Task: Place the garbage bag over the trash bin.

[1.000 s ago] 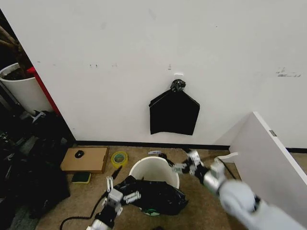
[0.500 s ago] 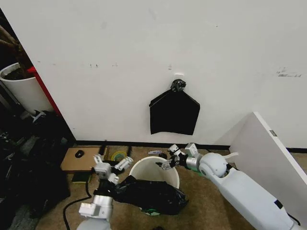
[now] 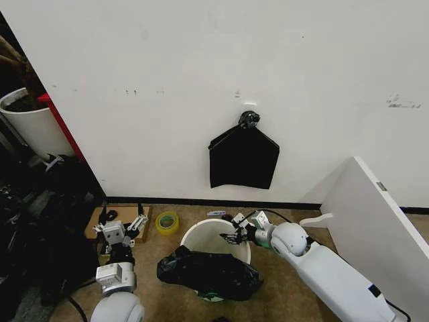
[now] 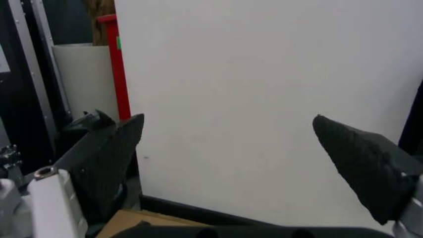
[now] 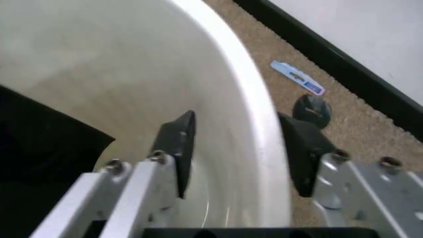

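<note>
Now straddling the far rim of the trash bin (image 3: 201, 231): right gripper (image 3: 236, 237), jaws spread, one finger inside the wall and one outside, not pinching. Draped over the near side of the bin and hanging down its front: garbage bag (image 3: 208, 272). Raised well left, above the cardboard box (image 3: 94, 225): left gripper (image 3: 120, 227), wide open, empty.

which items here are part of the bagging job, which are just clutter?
Job:
garbage bag, draped over the bin's near side
trash bin
right gripper, fingers straddling the bin's rim
left gripper, open, empty

Clutter:
tape roll
cardboard box
black bundle on wall
</note>
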